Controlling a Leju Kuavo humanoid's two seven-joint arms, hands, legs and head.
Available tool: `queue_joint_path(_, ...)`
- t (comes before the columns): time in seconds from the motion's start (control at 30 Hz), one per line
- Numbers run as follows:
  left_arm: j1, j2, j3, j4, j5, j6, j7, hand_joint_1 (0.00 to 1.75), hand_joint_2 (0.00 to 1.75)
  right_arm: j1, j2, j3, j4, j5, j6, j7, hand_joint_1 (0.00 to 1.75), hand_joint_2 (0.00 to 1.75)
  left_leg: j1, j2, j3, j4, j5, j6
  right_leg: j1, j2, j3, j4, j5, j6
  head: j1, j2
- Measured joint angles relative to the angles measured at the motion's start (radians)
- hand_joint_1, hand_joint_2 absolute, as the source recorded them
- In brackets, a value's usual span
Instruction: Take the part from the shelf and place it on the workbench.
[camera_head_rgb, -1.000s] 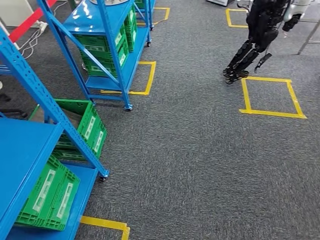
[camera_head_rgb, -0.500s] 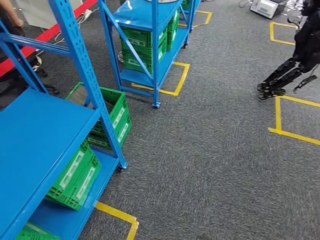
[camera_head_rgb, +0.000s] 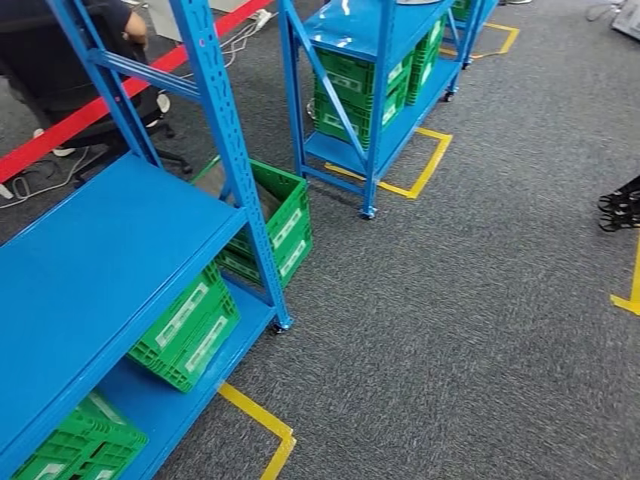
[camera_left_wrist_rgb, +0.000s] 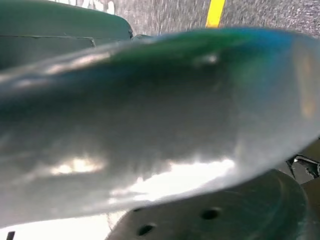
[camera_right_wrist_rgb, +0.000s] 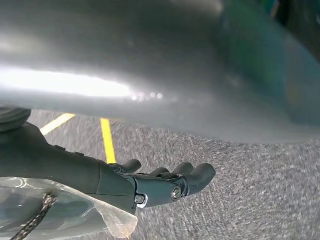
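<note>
Right hand (camera_right_wrist_rgb: 166, 185): fingers stretched almost straight and close together, nothing between them. Whether the palm bears on the part (camera_right_wrist_rgb: 158, 65) cannot be told. The part, a broad curved silver piece, lies close alongside the hand, above grey carpet (camera_head_rgb: 453, 330). Step in hand, as judged: carrying toward the workbench. Hold the part level and pass wide of the blue shelf (camera_head_rgb: 113, 260). Its long axis and heading cannot be read.
</note>
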Motion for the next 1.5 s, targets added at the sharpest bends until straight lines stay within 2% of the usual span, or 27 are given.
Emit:
queue_joint_path(0.03,0.0,0.0,0.0,0.0,0.0,0.0,0.0,0.0,0.0,0.002,0.0,0.002,0.0,0.001,0.0,0.0,0.0,0.0,0.001,0.005,-0.024,0.054,-0.017,-0.001,0.002,-0.018,0.001,0.0,-0.002,-0.002,0.0,0.0)
queue_joint_path(0.07,0.002,0.0,0.0,0.0,0.0,0.0,0.001,0.0,0.0,0.003,0.0,0.004,0.0,0.002,0.0,-0.001,0.0,0.0,0.001,0.007,-0.027,0.064,-0.01,0.0,0.004,-0.034,0.003,0.0,-0.004,-0.002,0.0,0.0)
queue_joint_path(0.1,0.004,0.001,0.0,0.0,0.0,0.0,0.001,0.0,0.0,0.002,0.0,0.005,0.0,0.002,0.0,-0.002,0.0,0.0,0.001,0.011,-0.011,0.037,0.014,0.003,0.006,-0.049,0.007,0.0,-0.007,-0.002,0.0,0.0)
queue_joint_path(0.13,0.005,0.002,0.0,0.0,0.0,0.0,0.002,0.0,0.0,0.002,0.0,0.007,0.0,0.003,0.0,-0.002,0.0,0.0,-0.002,0.023,0.025,-0.03,0.052,0.009,0.008,-0.062,0.011,0.0,-0.01,-0.002,0.0,0.0)
queue_joint_path(0.2,0.003,0.005,0.0,0.0,0.0,0.0,0.002,0.0,0.0,0.001,0.001,0.009,-0.001,0.003,0.0,-0.003,0.0,0.0,-0.013,0.072,0.097,-0.165,0.099,0.027,0.014,-0.086,0.015,0.001,-0.02,0.002,0.0,0.0)
queue_joint_path(0.27,0.0,0.007,0.0,0.0,0.0,0.0,0.002,0.0,0.0,0.0,0.002,0.01,-0.001,0.003,0.0,-0.004,0.0,0.0,-0.023,0.099,0.122,-0.218,0.1,0.04,0.019,-0.112,0.017,0.0,-0.029,0.01,0.001,0.0)
queue_joint_path(0.33,0.003,0.007,0.0,0.0,0.002,0.0,0.002,0.0,0.0,-0.004,0.002,0.012,-0.001,0.004,0.0,-0.005,0.0,0.0,-0.021,0.077,0.122,-0.226,0.102,0.046,0.02,-0.128,0.027,-0.001,-0.035,0.019,0.001,0.0)
queue_joint_path(0.4,0.006,0.006,0.0,0.0,0.005,0.0,0.004,0.0,0.0,-0.007,0.002,0.016,-0.002,0.006,0.0,-0.008,0.0,0.0,-0.013,0.054,0.125,-0.235,0.109,0.055,0.016,-0.077,0.019,0.034,-0.061,0.029,0.004,0.0)
queue_joint_path(0.47,0.004,0.006,0.0,0.0,0.01,0.001,0.007,0.0,0.0,-0.005,0.002,0.02,-0.002,0.009,-0.001,-0.009,0.0,0.0,-0.008,0.028,0.125,-0.239,0.113,0.061,0.009,-0.009,-0.038,0.152,-0.12,0.038,0.008,0.0)
queue_joint_path(0.53,0.003,0.006,0.0,0.0,0.016,0.006,0.01,0.0,0.0,0.0,0.002,0.025,-0.002,0.012,-0.001,-0.01,0.0,0.0,-0.006,-0.002,0.124,-0.239,0.113,0.062,0.003,0.007,-0.107,0.279,-0.16,0.045,0.009,0.0)
queue_joint_path(0.57,0.004,0.005,0.0,0.0,0.019,0.009,0.012,0.0,0.0,0.002,0.002,0.027,-0.002,0.013,-0.002,-0.011,0.0,0.0,-0.005,-0.017,0.125,-0.238,0.112,0.062,0.0,0.008,-0.125,0.298,-0.152,0.048,0.009,0.0)
queue_joint_path(0.63,0.007,0.001,0.0,0.0,0.023,0.016,0.017,0.0,0.0,0.004,0.001,0.029,-0.002,0.014,-0.003,-0.013,0.0,0.0,-0.001,-0.048,0.129,-0.236,0.11,0.057,-0.006,0.016,-0.105,0.22,-0.079,0.053,0.009,0.0)
queue_joint_path(0.7,0.007,-0.001,0.0,0.001,0.024,0.021,0.018,0.0,0.0,0.005,0.001,0.032,-0.002,0.014,-0.004,-0.015,0.0,0.0,0.002,-0.075,0.127,-0.227,0.105,0.045,-0.016,0.065,-0.055,0.087,-0.012,0.058,0.01,0.0)
queue_joint_path(0.77,0.006,-0.001,0.0,0.001,0.024,0.022,0.018,0.0,0.0,0.004,0.001,0.034,-0.002,0.013,-0.004,-0.016,0.0,0.0,0.003,-0.1,0.117,-0.219,0.105,0.03,-0.02,0.102,-0.03,0.033,-0.001,0.054,0.009,0.0)
queue_joint_path(0.83,0.009,-0.001,0.0,0.002,0.024,0.022,0.018,0.0,0.0,0.003,0.001,0.035,-0.002,0.013,-0.005,-0.013,0.0,0.0,0.006,-0.123,0.109,-0.219,0.11,0.016,-0.019,0.085,-0.027,0.032,-0.001,0.042,0.009,0.0)
queue_joint_path(0.87,0.011,-0.001,0.0,0.002,0.024,0.021,0.018,0.0,0.0,0.002,0.002,0.035,-0.002,0.012,-0.006,-0.009,0.0,0.0,0.007,-0.117,0.105,-0.214,0.107,0.01,-0.019,0.072,-0.025,0.031,0.001,0.034,0.008,0.0)
queue_joint_path(0.93,0.011,-0.002,0.0,0.003,0.024,0.021,0.017,0.0,0.0,0.002,0.003,0.036,-0.002,0.012,-0.009,-0.003,0.0,0.0,0.005,-0.065,0.076,-0.153,0.07,0.002,-0.018,0.042,-0.023,0.026,0.003,0.018,0.003,0.0)
queue_joint_path(1.0,0.007,-0.002,0.0,0.003,0.024,0.021,0.017,0.0,0.0,0.003,0.004,0.038,-0.002,0.011,-0.009,0.001,0.0,0.0,0.004,-0.009,0.015,-0.02,0.005,-0.003,-0.012,0.009,-0.021,0.025,0.0,0.008,-0.002,0.0)
queue_joint_path(1.07,0.007,-0.002,0.0,0.003,0.024,0.021,0.017,0.0,0.0,0.004,0.005,0.041,-0.002,0.011,-0.008,0.004,0.0,0.0,0.004,0.005,-0.026,0.07,-0.021,-0.004,-0.007,-0.023,-0.02,0.025,-0.003,0.005,-0.003,0.0)
queue_joint_path(1.1,0.009,-0.002,0.0,0.003,0.024,0.021,0.017,0.0,0.0,0.003,0.005,0.041,-0.002,0.011,-0.008,0.005,0.0,0.0,0.004,0.008,-0.02,0.062,-0.005,-0.003,-0.006,-0.037,-0.018,0.025,-0.005,0.004,-0.003,0.0)
queue_joint_path(1.13,0.011,-0.002,0.0,0.003,0.024,0.021,0.017,0.0,0.0,0.002,0.005,0.042,-0.003,0.011,-0.008,0.006,0.0,0.0,0.003,0.014,0.005,0.015,0.026,0.001,-0.004,-0.049,-0.015,0.025,-0.007,0.005,-0.003,0.0)
queue_joint_path(1.2,0.01,-0.001,0.0,0.003,0.024,0.023,0.021,0.0,0.0,-0.001,0.006,0.042,-0.004,0.011,-0.01,0.006,0.0,0.0,-0.005,0.053,0.078,-0.124,0.085,0.016,0.001,-0.073,-0.009,0.026,-0.013,0.008,-0.003,0.0)
queue_joint_path(1.27,0.003,-0.001,0.0,0.003,0.026,0.03,0.033,0.0,0.0,-0.002,0.008,0.042,-0.004,0.01,-0.015,0.008,0.0,0.0,-0.015,0.086,0.114,-0.201,0.101,0.028,0.006,-0.097,-0.004,0.026,-0.019,0.016,-0.002,0.0)
queue_joint_path(1.33,0.0,-0.002,0.0,0.003,0.027,0.038,0.047,0.0,0.0,-0.006,0.01,0.042,-0.005,0.009,-0.019,0.011,0.0,0.0,-0.018,0.074,0.114,-0.212,0.099,0.035,0.009,-0.121,0.003,0.022,-0.022,0.026,-0.002,0.0)
queue_joint_path(1.37,0.001,-0.004,0.0,0.003,0.027,0.04,0.052,0.0,0.0,-0.008,0.01,0.042,-0.006,0.008,-0.021,0.012,0.0,0.0,-0.015,0.062,0.116,-0.218,0.102,0.039,0.009,-0.12,0.006,0.022,-0.026,0.03,-0.002,0.0)
queue_joint_path(1.43,0.0,-0.007,0.0,0.003,0.027,0.04,0.057,0.0,0.0,-0.012,0.011,0.042,-0.009,0.007,-0.022,0.013,0.0,0.0,-0.007,0.041,0.122,-0.231,0.11,0.049,0.006,-0.072,-0.011,0.065,-0.058,0.039,0.002,0.0)
queue_joint_path(1.5,-0.007,-0.009,0.0,0.003,0.027,0.04,0.057,0.0,0.0,-0.011,0.011,0.042,-0.009,0.006,-0.021,0.013,0.0,0.0,-0.003,0.017,0.121,-0.235,0.114,0.056,0.002,-0.009,-0.076,0.193,-0.121,0.045,0.008,0.0)
